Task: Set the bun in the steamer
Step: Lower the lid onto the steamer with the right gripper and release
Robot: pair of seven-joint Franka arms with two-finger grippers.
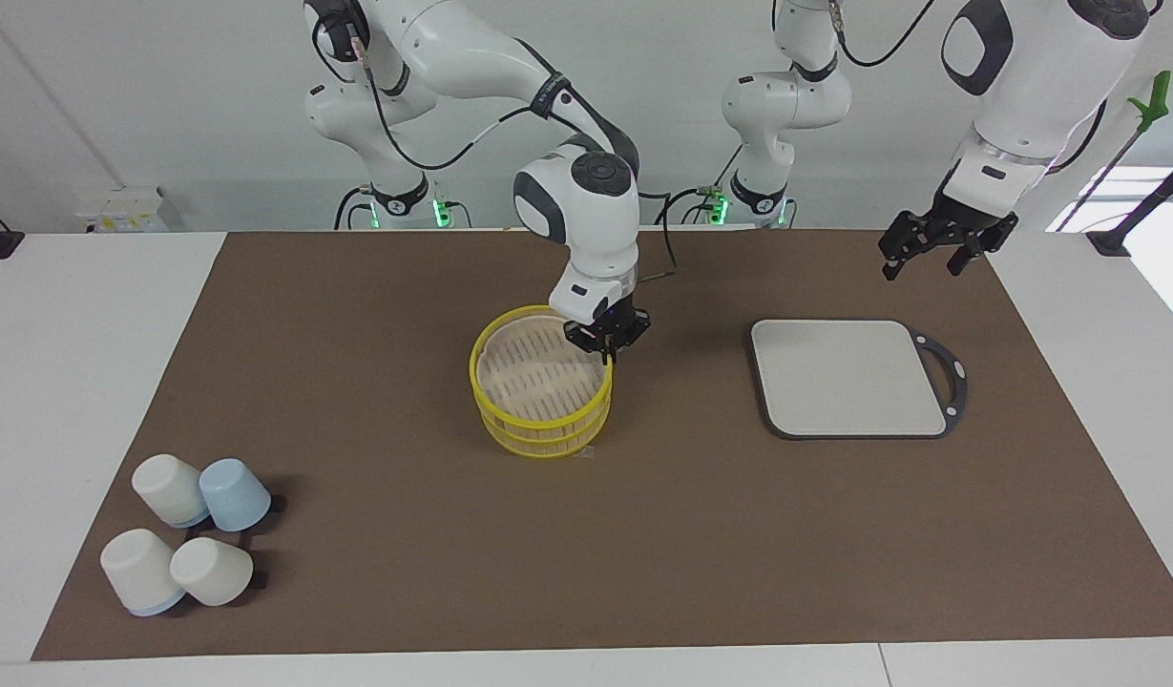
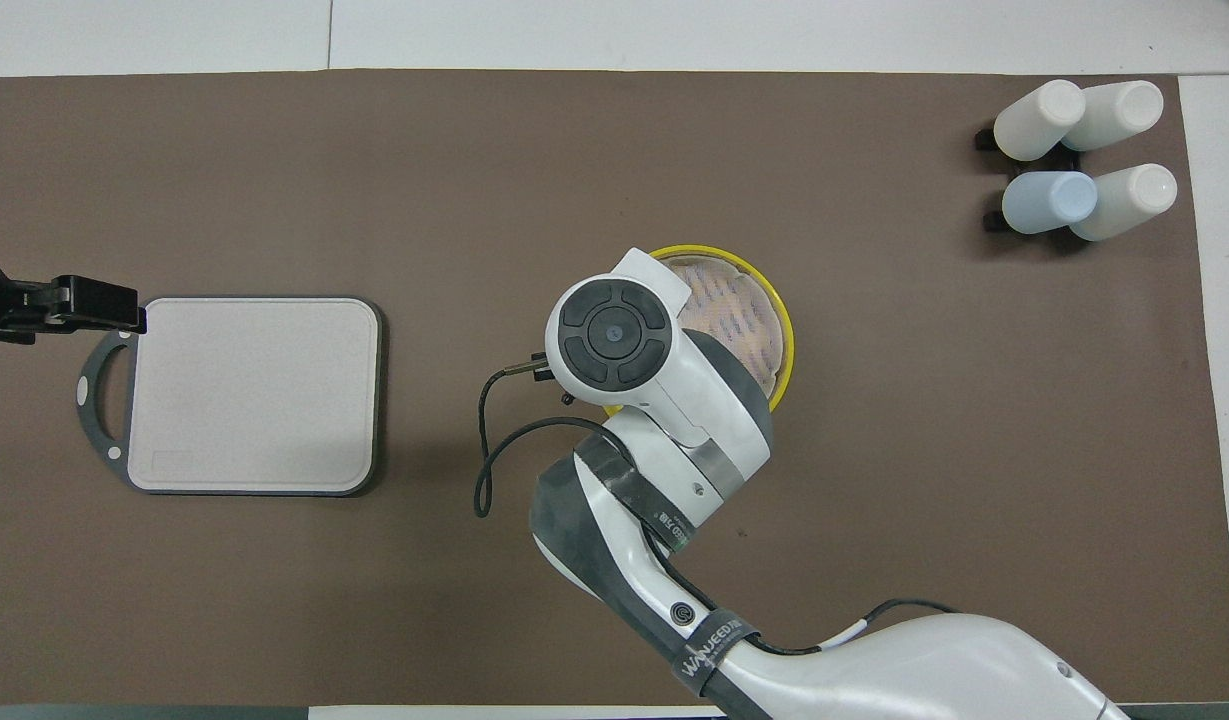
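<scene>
Two grippers up: right gripper (image 1: 606,347) pinches the steamer (image 1: 540,420) rim, jaws narrow. No bun shows between or below them. Left gripper (image 1: 930,250) waits, jaws wide. A bun is likely soft and light: cradle its sides gently.

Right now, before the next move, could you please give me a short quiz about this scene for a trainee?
1. True or false: a bun lies on the grey board.
2. How many upturned cups stand toward the right arm's end of the table?
3. The right end effector is at: A) the steamer rim, B) the board, C) the cups.
Key: 1 false; 2 four; 3 A.
</scene>
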